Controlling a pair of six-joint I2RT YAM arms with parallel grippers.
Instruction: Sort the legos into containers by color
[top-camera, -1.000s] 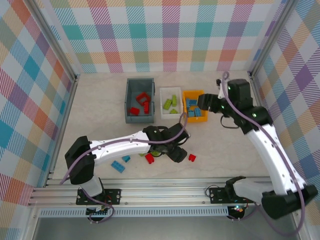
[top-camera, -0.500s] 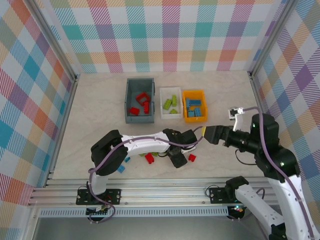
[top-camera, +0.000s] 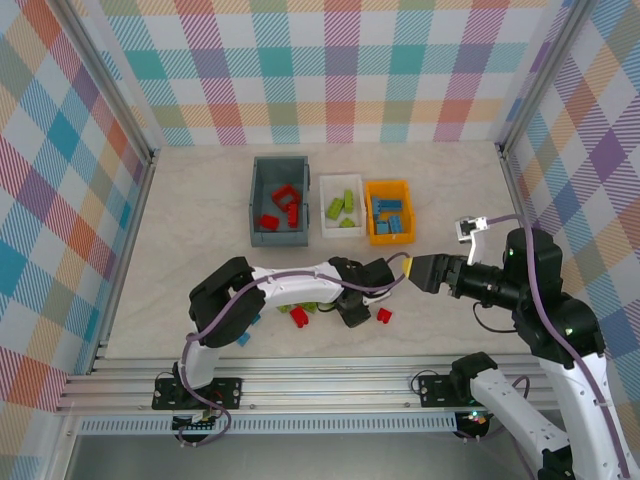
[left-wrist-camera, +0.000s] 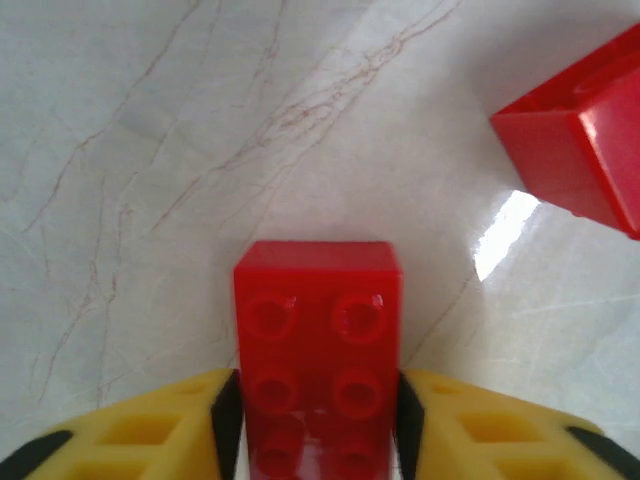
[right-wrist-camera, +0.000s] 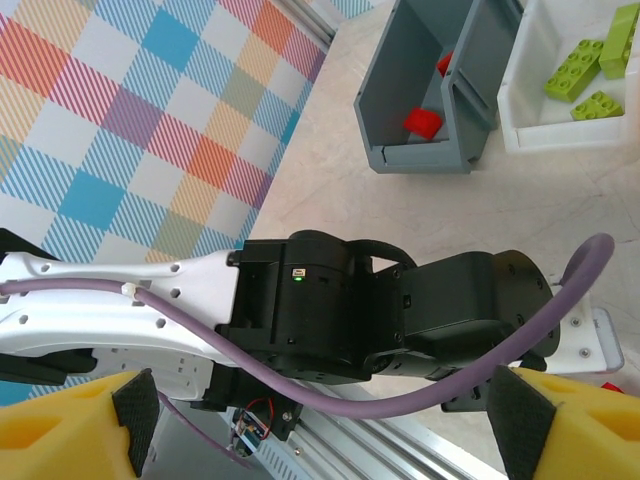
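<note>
Red brick (left-wrist-camera: 318, 350), one: sitting studs-up on the tabletop (left-wrist-camera: 150, 150), the left jaws pinching its two long sides, evidently readying it for lifting toward the grey-blue bin (top-camera: 256, 200) lying well beyond them. Right jaws: standing spread wide and empty, hovering over the left arm (right-wrist-camera: 330, 310), apparently keeping clear. Loose pieces lying around the left jaws, as far as can be counted: second red brick (left-wrist-camera: 580, 150) just ahead to one side, third red brick (top-camera: 298, 316), two lime green bricks (top-camera: 312, 308), two blue bricks (top-camera: 240, 337). Sorted stock: about three red sitting in the grey-blue bin, about three green in the white bin (top-camera: 322, 205), about four blue in the orange bin (top-camera: 390, 240).
</note>
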